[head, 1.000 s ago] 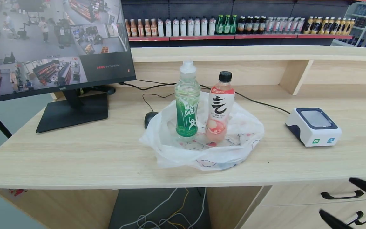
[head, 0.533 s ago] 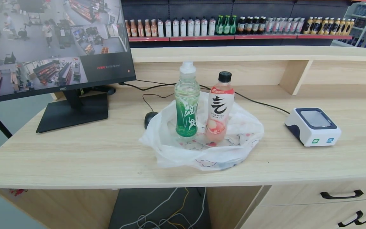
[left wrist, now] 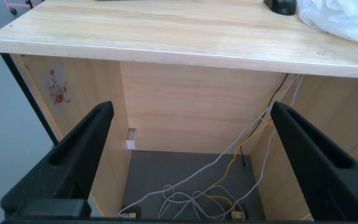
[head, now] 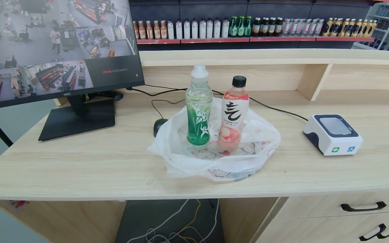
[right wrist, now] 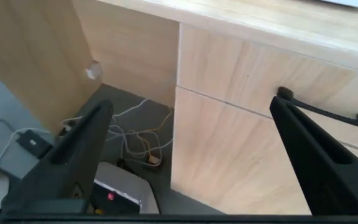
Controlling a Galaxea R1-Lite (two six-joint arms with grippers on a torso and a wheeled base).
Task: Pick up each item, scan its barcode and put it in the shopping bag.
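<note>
Two drink bottles, a green-labelled bottle [head: 199,111] and a pink-labelled bottle [head: 232,116], stand upright and just beside each other inside the white shopping bag [head: 184,165] at the middle of the table [head: 79,165]. The bag's walls are slumped low around their bases, leaving its mouth wide for loading. To the right, well apart from the bag, sits the barcode scanner [head: 333,134], its window tilted upward so a label can be passed over it. A black mouse [head: 159,125] lies just behind the bag's left edge, near a monitor [head: 56,50]. I have both arms in front of the table's front edge: the left pincer [left wrist: 191,112] hangs before the cable-strewn kneehole, the right pincer [right wrist: 191,106] before a drawer handle [right wrist: 322,113], each with its fingers spread apart and empty. I judge the bagging done.
</note>
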